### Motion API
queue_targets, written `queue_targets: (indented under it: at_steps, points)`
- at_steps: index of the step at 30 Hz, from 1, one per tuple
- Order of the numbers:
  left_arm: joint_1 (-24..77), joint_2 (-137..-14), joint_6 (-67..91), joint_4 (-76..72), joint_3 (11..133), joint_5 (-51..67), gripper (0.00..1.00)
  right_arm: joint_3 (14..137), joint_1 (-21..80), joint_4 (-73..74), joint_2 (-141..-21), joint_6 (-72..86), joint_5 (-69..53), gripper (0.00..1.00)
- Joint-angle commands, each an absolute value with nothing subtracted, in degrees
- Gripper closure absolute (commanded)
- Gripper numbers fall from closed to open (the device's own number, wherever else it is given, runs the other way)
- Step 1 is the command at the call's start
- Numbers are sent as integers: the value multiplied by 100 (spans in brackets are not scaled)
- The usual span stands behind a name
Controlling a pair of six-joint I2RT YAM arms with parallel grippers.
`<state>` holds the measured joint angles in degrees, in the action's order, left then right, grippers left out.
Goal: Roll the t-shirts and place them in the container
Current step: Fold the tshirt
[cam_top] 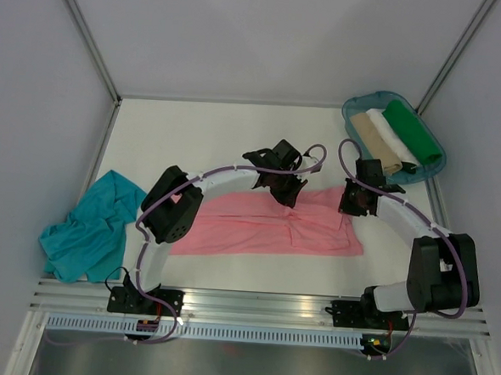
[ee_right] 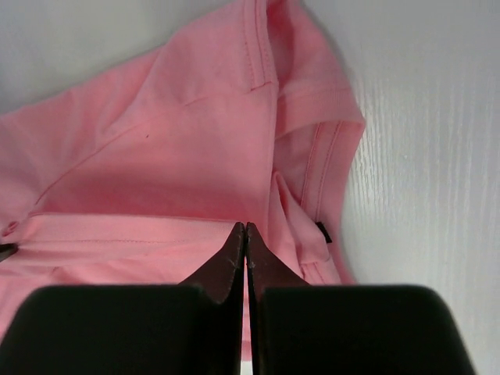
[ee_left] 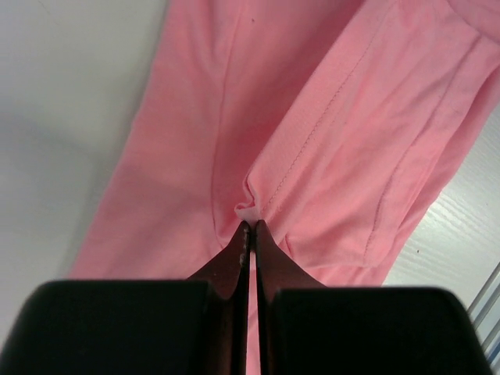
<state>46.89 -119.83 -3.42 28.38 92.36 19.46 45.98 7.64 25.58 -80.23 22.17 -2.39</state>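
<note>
Bright, even light floods the white surface (cam_top: pixel 237 136), with only soft, faint shadows beneath the arms. Wrist views are crisp on the salmon-pink t-shirt (ee_left: pixel 328 117); left claw (ee_left: pixel 250 226) and right claw (ee_right: pixel 246 228) loom dark and soft-edged.

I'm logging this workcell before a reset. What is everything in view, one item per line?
pink t-shirt: one, salmon pink, laid out lengthwise at mid-table, puckered where the left tool holds it
teal t-shirt: one, teal blue, crumpled at the table's near left edge
tray: one, blue-green, far right corner of the table
rolled cloths: three (tan, white and green), side by side in the tray
table: one, white, under everything
left tool: one, black, shut on a pinch of the pink t-shirt
right tool: one, black, shut, tips at the pink t-shirt's right end; whether it grips cloth cannot be told
</note>
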Motion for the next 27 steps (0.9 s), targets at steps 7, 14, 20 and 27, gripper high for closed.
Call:
queue_targets:
  at_steps: [7, 14, 20, 27]
  points:
    - [4649, -12058, 167, 2487, 9202, 1249, 98, 4790, 747, 1600, -8253, 2092, 202, 100]
    - [4649, -12217, 228, 2417, 9202, 1090, 98, 4825, 747, 1503, -8586, 2074, 97, 100]
    - [4641, -12313, 158, 2364, 9255, 888, 96, 4843, 747, 1468, -8710, 2048, 123, 98]
    - [4641, -12252, 106, 2373, 9246, 554, 67, 5027, 747, 1661, -8658, 2004, 255, 64]
